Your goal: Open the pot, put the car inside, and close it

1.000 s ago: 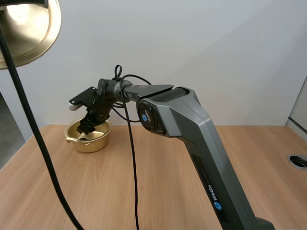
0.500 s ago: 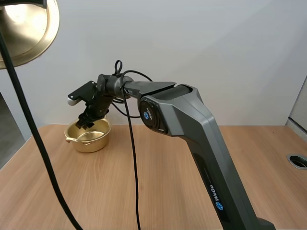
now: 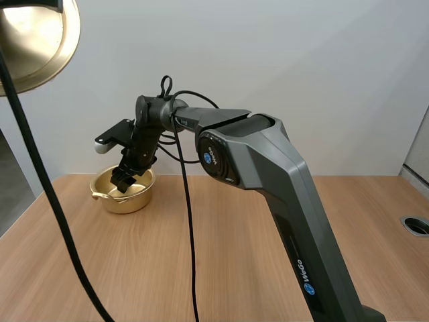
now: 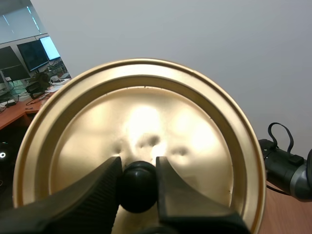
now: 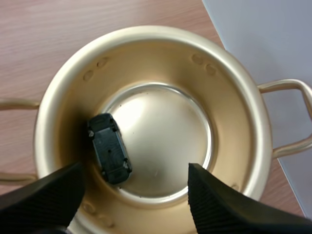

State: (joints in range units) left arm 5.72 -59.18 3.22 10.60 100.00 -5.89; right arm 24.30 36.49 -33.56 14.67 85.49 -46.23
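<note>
Pot (image 3: 125, 200): lidless, at about 10 o'clock on the table (image 3: 228, 258), mouth left free for loading.
Car (image 5: 109, 155): already inside, lying off-centre on the pot floor at the foot of the wall.
Right gripper (image 5: 134, 195): fingers spread wide, nothing held, hovering just above the mouth; drop judged done.
Lid (image 4: 146, 112): held aloft toward 11 o'clock, well apart from the pot, out of the right arm's way.
Left gripper (image 4: 138, 168): clamped on the black knob (image 4: 139, 187), the lid's one sure hold.
Remaining: right arm clear, then lid onto rim.
</note>
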